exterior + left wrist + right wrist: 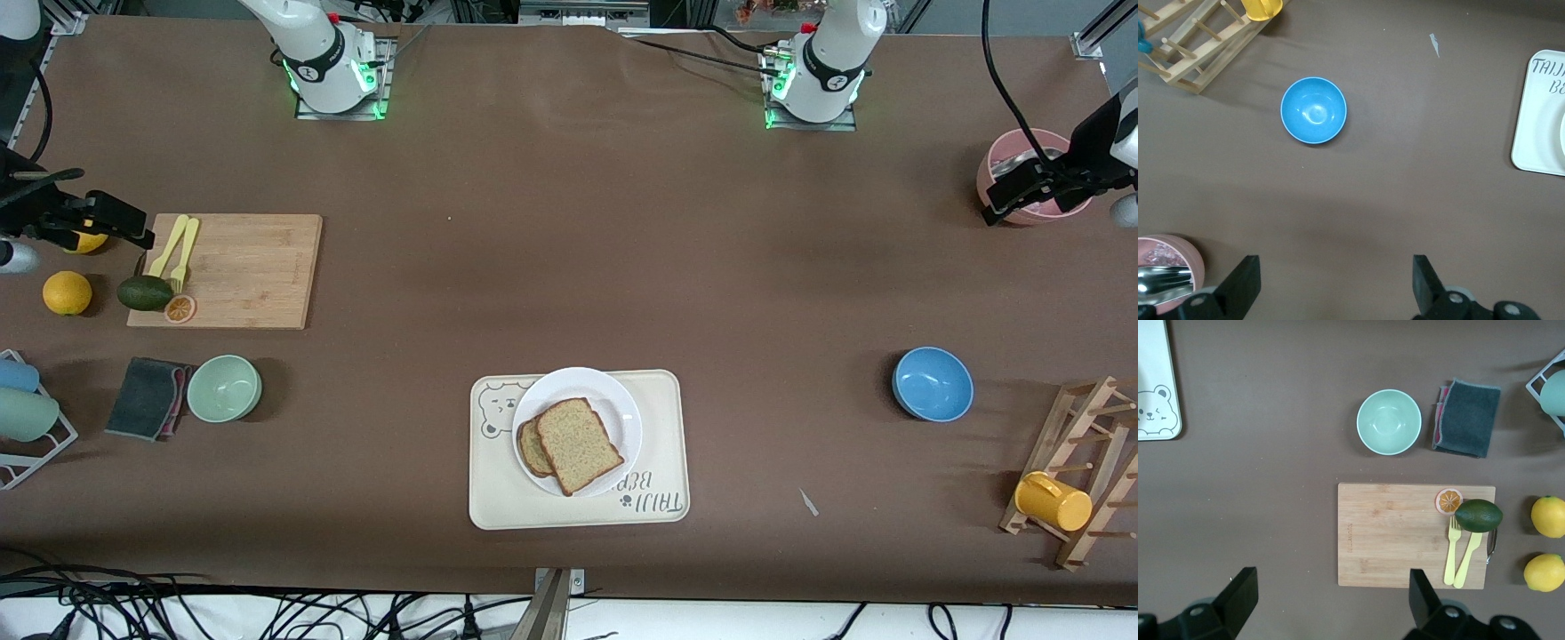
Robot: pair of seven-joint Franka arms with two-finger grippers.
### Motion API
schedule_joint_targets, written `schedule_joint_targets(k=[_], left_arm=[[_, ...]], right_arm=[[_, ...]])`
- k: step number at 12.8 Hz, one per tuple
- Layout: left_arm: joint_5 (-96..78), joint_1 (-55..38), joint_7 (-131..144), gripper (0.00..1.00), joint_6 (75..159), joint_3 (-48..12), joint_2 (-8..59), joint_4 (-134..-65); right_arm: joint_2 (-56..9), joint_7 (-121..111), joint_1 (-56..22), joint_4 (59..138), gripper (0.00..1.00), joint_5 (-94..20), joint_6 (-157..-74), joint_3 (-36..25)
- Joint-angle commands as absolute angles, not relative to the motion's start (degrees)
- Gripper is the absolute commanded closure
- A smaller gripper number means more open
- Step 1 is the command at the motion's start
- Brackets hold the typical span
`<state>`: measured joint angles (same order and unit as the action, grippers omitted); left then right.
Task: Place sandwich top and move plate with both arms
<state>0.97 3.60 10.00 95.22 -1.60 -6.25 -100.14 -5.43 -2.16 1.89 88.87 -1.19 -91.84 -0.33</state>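
Observation:
The sandwich top [579,444], a light tan speckled slice with brown crust, lies on a darker slice [530,449] whose edge sticks out beneath it. Both rest on the white plate [578,384], which sits on the beige bear-print tray [660,418]. My left gripper [1022,194] hangs open and empty over the pink container at the left arm's end; its wrist view shows the gripper [1336,283] above bare table. My right gripper [111,224] hangs open and empty beside the cutting board at the right arm's end; it also shows in its wrist view [1331,597].
A blue bowl [933,383] and a wooden rack [1080,471] with a yellow cup stand toward the left arm's end, near the pink container [1031,169]. A cutting board [233,269] with avocado, fork and knife, a green bowl [224,388], a dark cloth [147,396] and a yellow fruit [67,292] lie toward the right arm's end.

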Motion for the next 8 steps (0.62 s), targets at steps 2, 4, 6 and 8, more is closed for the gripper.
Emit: schedule_joint_targets(k=[2, 4, 6, 8], left_arm=[[3.6, 2.7, 10.5, 0.0, 93.5, -1.8, -6.0, -97.8], [3.6, 2.7, 10.5, 0.0, 93.5, -2.5, -6.0, -97.9], [3.6, 2.7, 10.7, 0.0, 93.5, -2.5, -5.9, -97.9], [3.2, 2.7, 10.6, 0.0, 93.5, -2.5, -5.9, -98.0]], right_arm=[[-5.7, -1.2, 2.0, 87.8, 0.0, -1.2, -91.4, -0.4], [-5.7, -1.6, 2.0, 87.8, 0.0, -1.4, -91.4, -0.4], [-5.7, -1.2, 1.9, 87.6, 0.0, -1.2, -91.2, -0.4], [-5.7, -1.1, 1.9, 87.6, 0.0, -1.4, -91.5, -0.4]])
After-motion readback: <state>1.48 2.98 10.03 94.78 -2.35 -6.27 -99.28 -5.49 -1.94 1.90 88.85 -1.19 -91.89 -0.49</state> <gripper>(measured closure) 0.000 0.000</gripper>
